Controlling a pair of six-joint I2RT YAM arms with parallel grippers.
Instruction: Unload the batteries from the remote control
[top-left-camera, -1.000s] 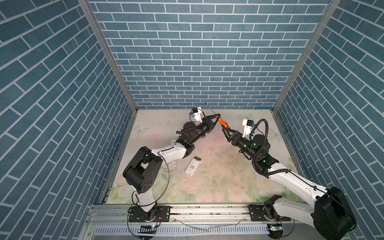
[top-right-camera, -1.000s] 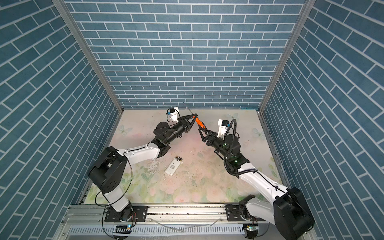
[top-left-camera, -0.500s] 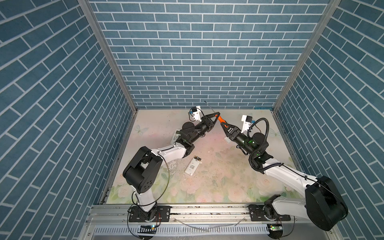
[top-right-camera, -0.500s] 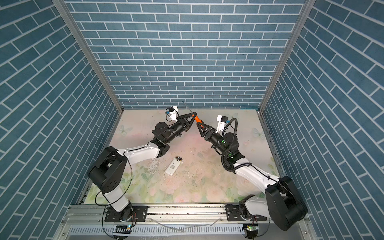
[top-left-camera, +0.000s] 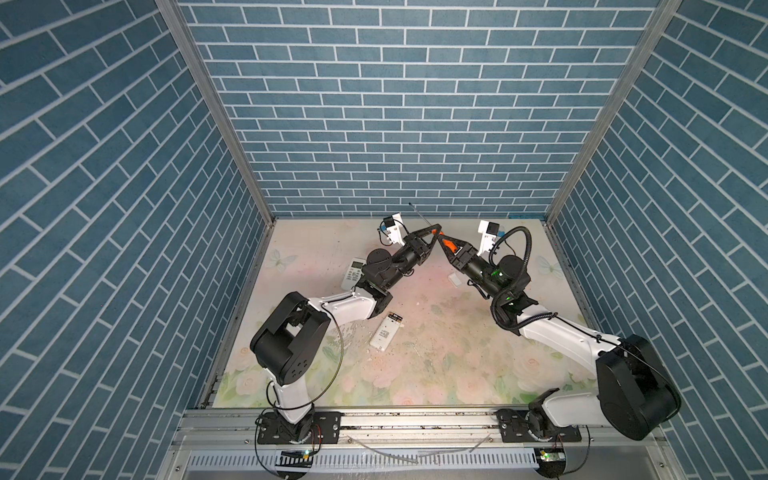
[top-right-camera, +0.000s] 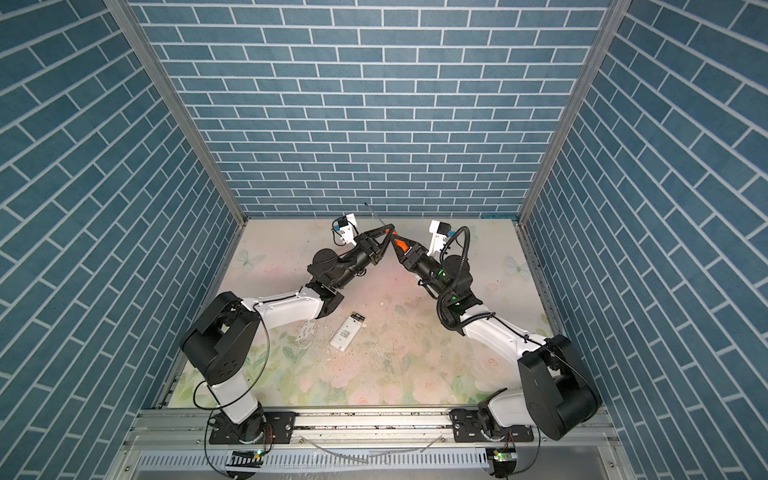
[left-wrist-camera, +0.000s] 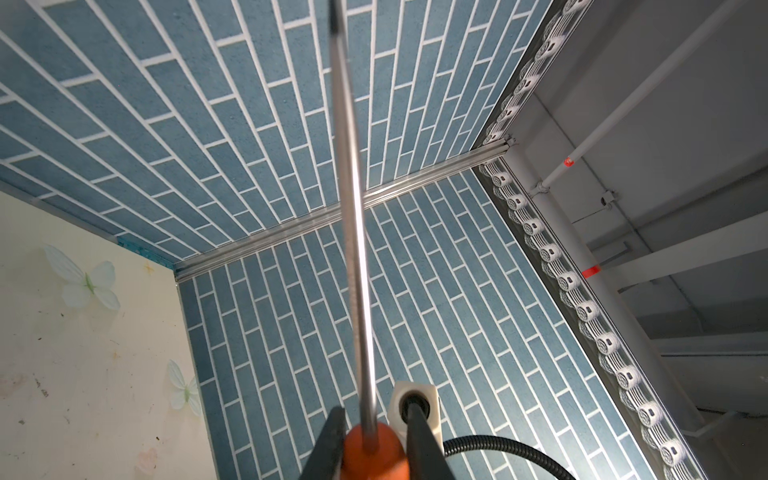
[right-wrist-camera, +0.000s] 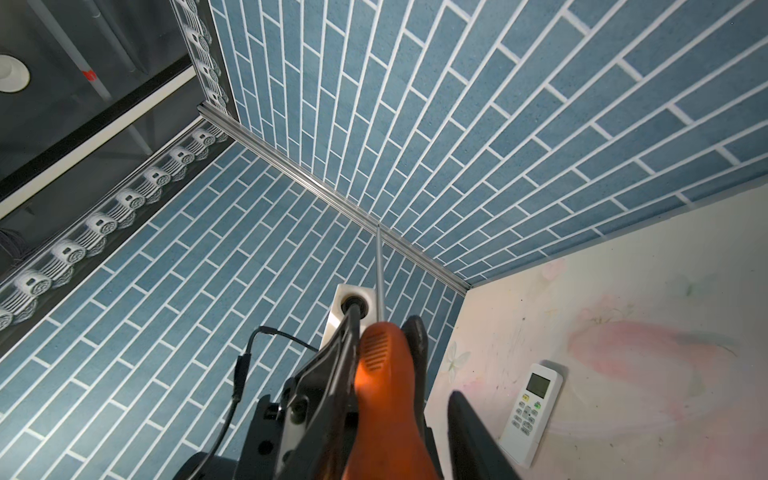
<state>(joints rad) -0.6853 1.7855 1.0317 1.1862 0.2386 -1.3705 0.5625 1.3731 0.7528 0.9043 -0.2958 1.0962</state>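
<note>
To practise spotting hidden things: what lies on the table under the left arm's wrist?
A white remote lies face up; its screen and buttons show in the right wrist view. In a top view the left arm covers one side of it. Its underside is unseen.

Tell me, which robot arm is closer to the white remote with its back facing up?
Left. The left arm passes right beside the remote with its white forearm; the right arm stands well away on the far side.
</note>
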